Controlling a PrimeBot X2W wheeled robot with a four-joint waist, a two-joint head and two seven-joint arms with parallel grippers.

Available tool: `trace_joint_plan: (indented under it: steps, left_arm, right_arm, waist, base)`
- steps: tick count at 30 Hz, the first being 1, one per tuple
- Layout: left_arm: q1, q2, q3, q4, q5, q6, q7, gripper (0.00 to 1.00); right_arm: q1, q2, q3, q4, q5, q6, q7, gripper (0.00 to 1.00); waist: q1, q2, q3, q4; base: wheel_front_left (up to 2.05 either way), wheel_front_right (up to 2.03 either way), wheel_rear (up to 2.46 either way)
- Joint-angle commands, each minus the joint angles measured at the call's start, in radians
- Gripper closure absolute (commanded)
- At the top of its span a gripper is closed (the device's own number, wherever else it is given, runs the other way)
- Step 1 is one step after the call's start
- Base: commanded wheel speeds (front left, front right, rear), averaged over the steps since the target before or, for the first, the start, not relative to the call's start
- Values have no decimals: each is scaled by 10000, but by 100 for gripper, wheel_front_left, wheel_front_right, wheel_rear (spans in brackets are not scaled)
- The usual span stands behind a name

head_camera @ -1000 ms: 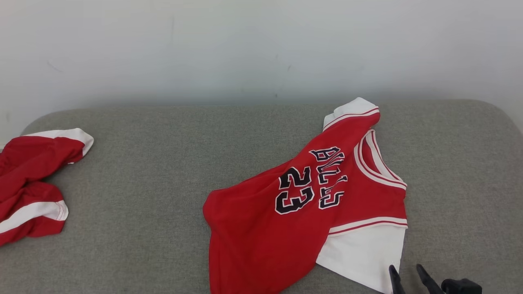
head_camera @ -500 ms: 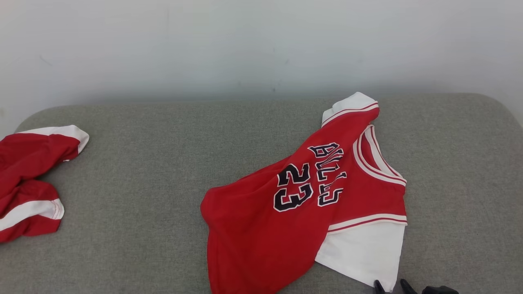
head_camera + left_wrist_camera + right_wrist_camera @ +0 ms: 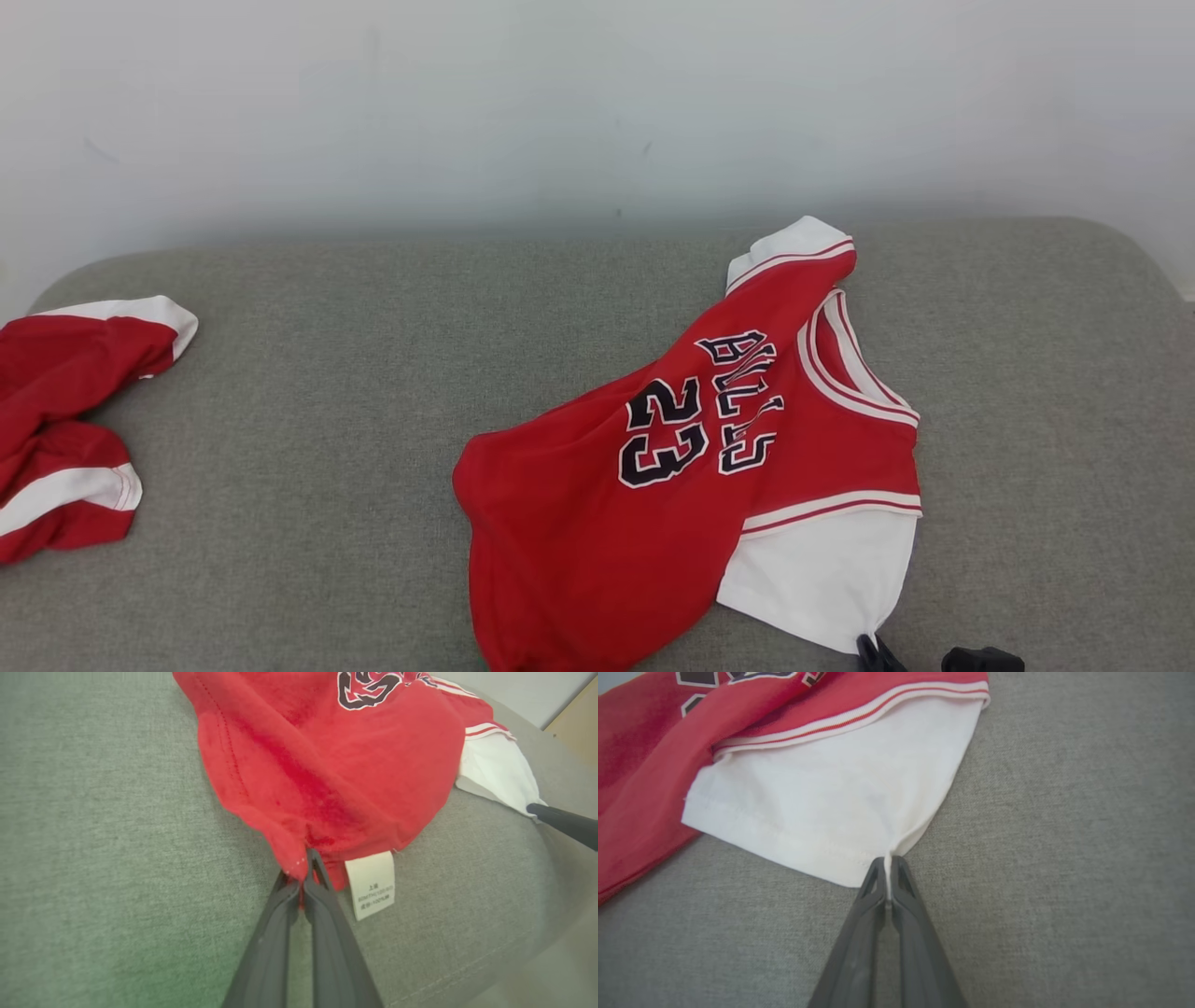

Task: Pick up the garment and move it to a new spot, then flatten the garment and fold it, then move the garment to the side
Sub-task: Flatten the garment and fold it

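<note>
**Two hands pinch the red shirt**

Both hands are shut tight on cloth. The left hand grips the red bottom edge of the red shirt, just beside a white tag. The right hand grips the corner of the white sleeve, and the cloth bunches into a little point where it goes in between the fingers.

The red shirt lies twisted and partly folded over on the gray table, a bit to the right of the middle and close to the near edge. It has the number 23 on it. Another red and white cloth lies well apart from it, at the far left.

I think the shirt is light and very soft. It will not keep its shape. If it is lifted, it will likely hang down and sag between the two hands. The cloth looks thin, so a small pinch could slip off if the pull is quick.

The two grips are on different parts, one on the bottom edge and one on a sleeve. That may make the shirt hang crooked. For flattening, holding two matching corners seems better, such as both bottom corners or both shoulders.
</note>
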Motion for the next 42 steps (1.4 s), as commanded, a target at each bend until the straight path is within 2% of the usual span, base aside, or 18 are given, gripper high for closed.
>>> trace_joint_plan:
  steps: [1,6,8,14,18,22,27,31,33,36,41,42]
  left_arm:
    - [0,1,0,-114,49,29,-68,100]
    - [485,293,468,-921,-4,254,-57,100]
    - [911,555,1003,-1673,-141,474,-57,100]
    - [1244,875,1237,-2808,-45,454,-60,100]
    - [616,1018,1156,-3435,35,373,74,100]
    - [-678,1613,1025,-3997,237,206,664,100]
    - [-3257,2612,1015,-4566,-159,37,1799,100]
    - [-5904,3243,864,-4479,-941,15,2684,100]
    - [-7324,3562,530,-4251,-1300,16,2952,100]
    - [-9506,3547,338,-3769,-2282,19,3436,100]
    - [-13179,3663,33,-2386,-2948,18,3806,100]
    - [-13179,3663,33,-2386,-2948,18,3806,100]
  right_arm:
    - [-14,-24,50,95,66,-23,-40,100]
    - [115,-446,-168,-228,269,-23,-269,100]
    - [484,-789,-439,-747,494,-23,-282,100]
    - [866,-1116,-384,-2425,1184,-23,345,100]
    - [468,-1239,-234,-3695,1510,-23,1011,100]
    - [-577,-1699,-218,-4638,1768,-23,1760,100]
    - [-3085,-2304,-259,-4936,2359,-23,2702,100]
    - [-5768,-2727,-384,-4243,2793,-23,3368,100]
    - [-7225,-2733,-446,-3778,2897,-23,3581,100]
    - [-9466,-2731,-524,-3052,2904,-23,3947,100]
    - [-13289,-2573,-925,-1335,2624,-23,4267,100]
    - [-13289,-2573,-925,-1335,2624,-23,4267,100]
  waist:
    - [0,0,-24,-4]
    - [0,0,-102,-36]
    - [0,0,-101,-32]
    - [0,0,50,-178]
    - [0,0,258,-319]
    - [0,0,644,-418]
    - [0,0,1582,-601]
    - [0,0,2707,-619]
    - [0,0,3265,-622]
    - [0,0,4196,-599]
    - [0,0,5578,-683]
    - [0,0,5578,-683]
  base:
    - [0,0,0]
    - [0,0,0]
    - [0,0,0]
    - [0,0,0]
    - [0,0,0]
    - [0,0,0]
    - [0,0,0]
    - [0,0,0]
    - [0,0,0]
    - [0,0,0]
    - [0,0,0]
    - [0,0,0]
